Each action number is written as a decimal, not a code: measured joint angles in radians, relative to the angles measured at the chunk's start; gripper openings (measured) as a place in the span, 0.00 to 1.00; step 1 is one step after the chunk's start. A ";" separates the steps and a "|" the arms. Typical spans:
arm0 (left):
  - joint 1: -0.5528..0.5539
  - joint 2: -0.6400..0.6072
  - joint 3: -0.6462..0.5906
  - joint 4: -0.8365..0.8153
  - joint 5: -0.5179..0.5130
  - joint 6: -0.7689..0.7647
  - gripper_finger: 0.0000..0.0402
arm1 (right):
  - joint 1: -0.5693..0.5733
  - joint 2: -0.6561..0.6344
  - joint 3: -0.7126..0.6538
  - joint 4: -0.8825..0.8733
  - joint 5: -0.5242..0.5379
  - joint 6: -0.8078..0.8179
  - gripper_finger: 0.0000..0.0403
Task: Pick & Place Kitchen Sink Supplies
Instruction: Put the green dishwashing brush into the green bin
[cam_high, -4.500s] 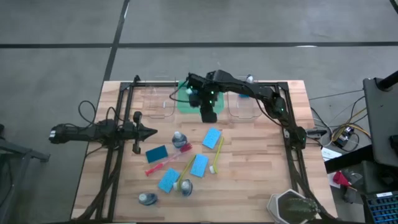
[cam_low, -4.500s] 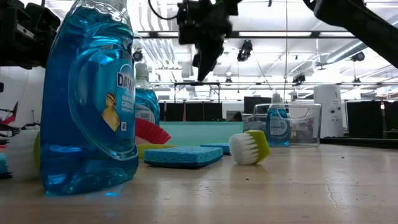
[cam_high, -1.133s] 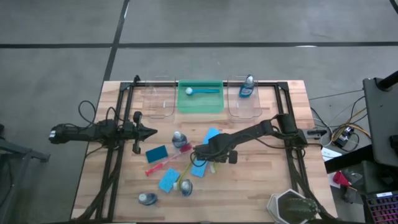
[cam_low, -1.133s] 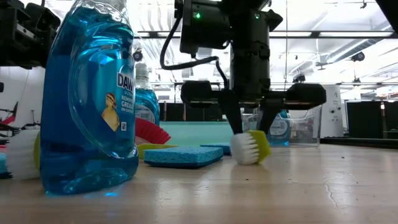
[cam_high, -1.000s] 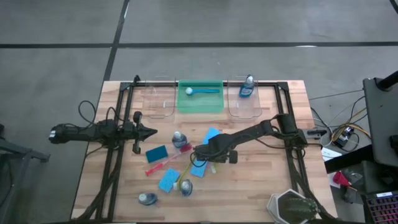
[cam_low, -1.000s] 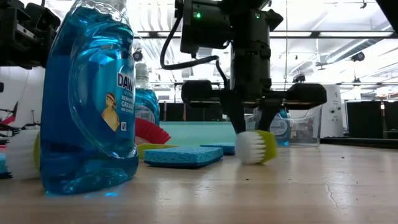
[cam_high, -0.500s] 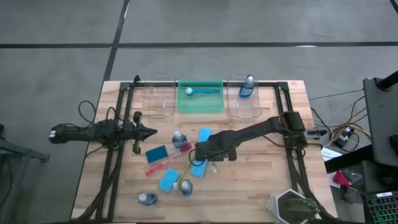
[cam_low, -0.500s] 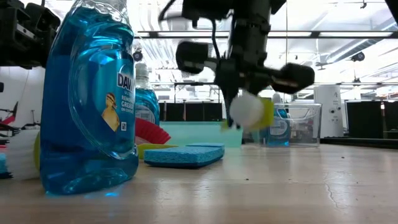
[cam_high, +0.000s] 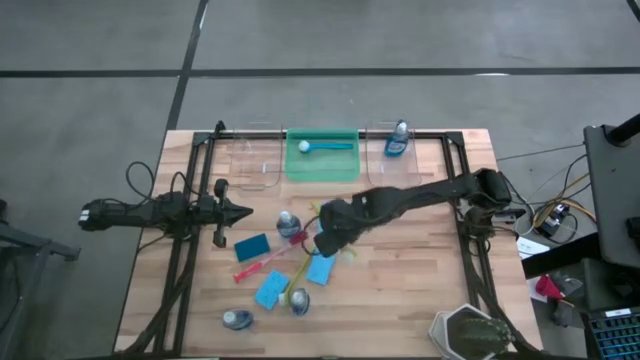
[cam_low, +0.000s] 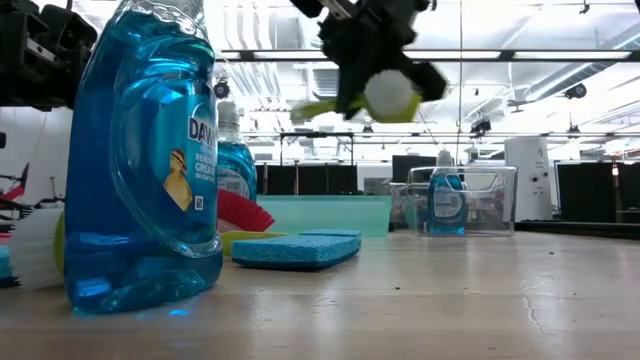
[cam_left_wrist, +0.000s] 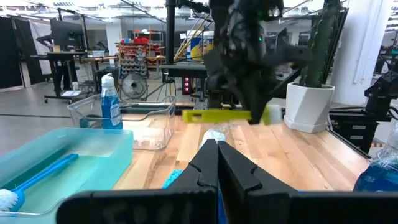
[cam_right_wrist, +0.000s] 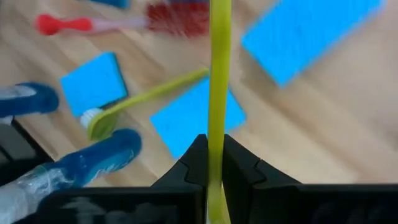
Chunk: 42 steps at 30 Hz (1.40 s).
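My right gripper (cam_high: 335, 232) hangs above the table's middle, shut on a yellow dish brush (cam_low: 385, 95) that is lifted clear. Below it lie blue sponges (cam_right_wrist: 93, 81), a second yellow brush (cam_right_wrist: 143, 96), a red brush (cam_high: 262, 263) and bottles of blue liquid (cam_high: 288, 224). One big bottle (cam_low: 140, 160) stands close to the low camera. My left gripper (cam_high: 245, 211) waits shut at the table's left, pointing level. My right gripper pinches the yellow brush's thin handle (cam_right_wrist: 217, 127) between its two fingers, close to the white bristle head (cam_low: 390, 90). The fingers slant down from above and lie across the handle. The brush hangs clear of the table, roughly level, and most of its handle (cam_left_wrist: 211, 116) sticks out to one side.
Along the far edge stand a clear bin (cam_high: 250, 162), a green bin (cam_high: 322, 165) holding a blue brush (cam_high: 325, 146), and a clear bin (cam_high: 395, 170) with a bottle (cam_high: 398, 140). A potted plant (cam_high: 470, 335) sits at the near right corner. The table's right side has bare wood.
My right gripper has shut on the yellow brush near its head and lifted it off the table. While rising it has rolled, and the brush has turned with it. The brush, which lay on the wood a second ago, now hangs well above the sponges.
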 joint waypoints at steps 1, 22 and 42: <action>0.000 0.000 0.000 0.000 0.000 0.000 0.01 | -0.015 0.000 0.014 0.001 0.000 -0.053 0.05; 0.000 0.000 0.000 0.000 0.000 0.000 0.01 | -0.479 0.000 0.158 0.190 -0.003 -0.391 0.05; 0.000 0.000 0.000 0.000 0.000 0.000 0.01 | -0.532 0.004 0.157 0.413 -0.087 -0.504 0.05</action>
